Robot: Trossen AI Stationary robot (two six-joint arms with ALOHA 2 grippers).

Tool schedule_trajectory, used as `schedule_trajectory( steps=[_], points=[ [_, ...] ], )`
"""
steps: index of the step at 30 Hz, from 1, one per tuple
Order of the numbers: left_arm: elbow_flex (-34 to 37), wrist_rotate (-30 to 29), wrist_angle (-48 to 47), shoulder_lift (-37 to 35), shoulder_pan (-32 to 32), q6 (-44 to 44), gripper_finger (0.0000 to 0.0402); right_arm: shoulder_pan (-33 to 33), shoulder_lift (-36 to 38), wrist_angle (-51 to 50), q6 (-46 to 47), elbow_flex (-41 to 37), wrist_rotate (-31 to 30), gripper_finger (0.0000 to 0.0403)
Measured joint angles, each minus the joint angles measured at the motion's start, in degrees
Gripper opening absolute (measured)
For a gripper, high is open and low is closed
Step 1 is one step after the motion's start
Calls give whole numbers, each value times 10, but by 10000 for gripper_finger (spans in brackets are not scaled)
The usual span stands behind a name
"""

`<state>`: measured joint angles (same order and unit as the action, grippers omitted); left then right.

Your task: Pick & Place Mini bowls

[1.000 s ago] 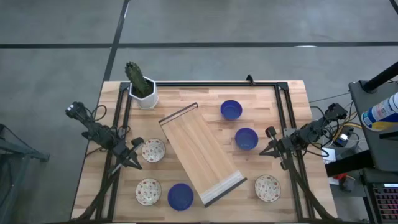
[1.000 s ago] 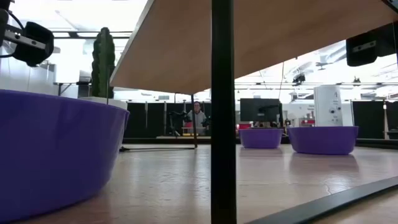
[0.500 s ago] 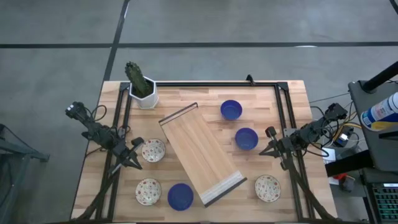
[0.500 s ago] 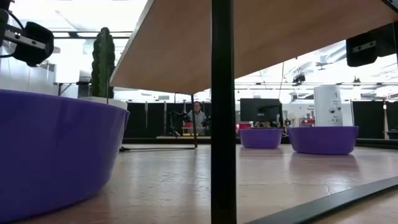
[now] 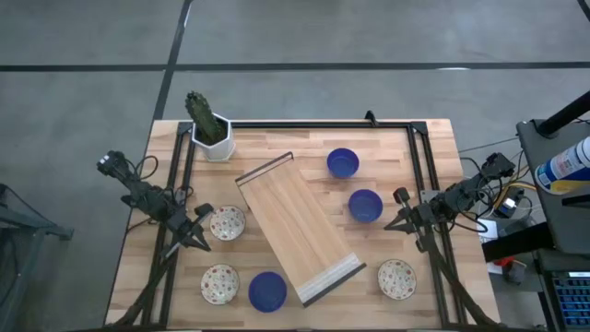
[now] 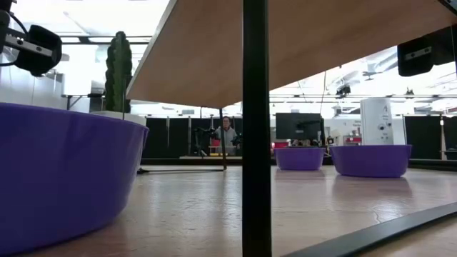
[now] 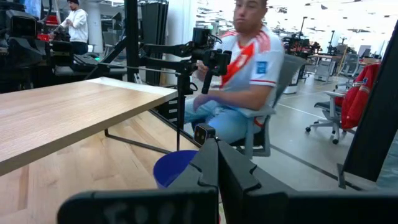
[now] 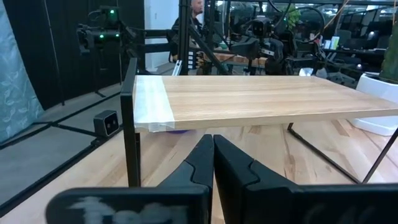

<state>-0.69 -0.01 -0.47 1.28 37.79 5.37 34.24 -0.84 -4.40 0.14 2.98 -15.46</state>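
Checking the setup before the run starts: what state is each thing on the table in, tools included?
Left tool: shut, empty, beside a patterned bowl.
Right tool: shut, empty, beside a blue bowl.
Blue mini bowls: upright, empty, on the table.
Patterned mini bowls: upright, empty, on the table.
Wooden shelf: raised on legs, nothing on top.
Cactus pot: upright, at a table corner.
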Motion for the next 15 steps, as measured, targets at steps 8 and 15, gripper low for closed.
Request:
schedule_trajectory(
  steps=[8, 15],
  points=[
    [0, 0, 0, 0, 0, 0, 0, 0, 0, 0, 1, 0, 0, 9],
    [0, 0, 0, 0, 0, 0, 0, 0, 0, 0, -21, 0, 0, 9]
  ],
)
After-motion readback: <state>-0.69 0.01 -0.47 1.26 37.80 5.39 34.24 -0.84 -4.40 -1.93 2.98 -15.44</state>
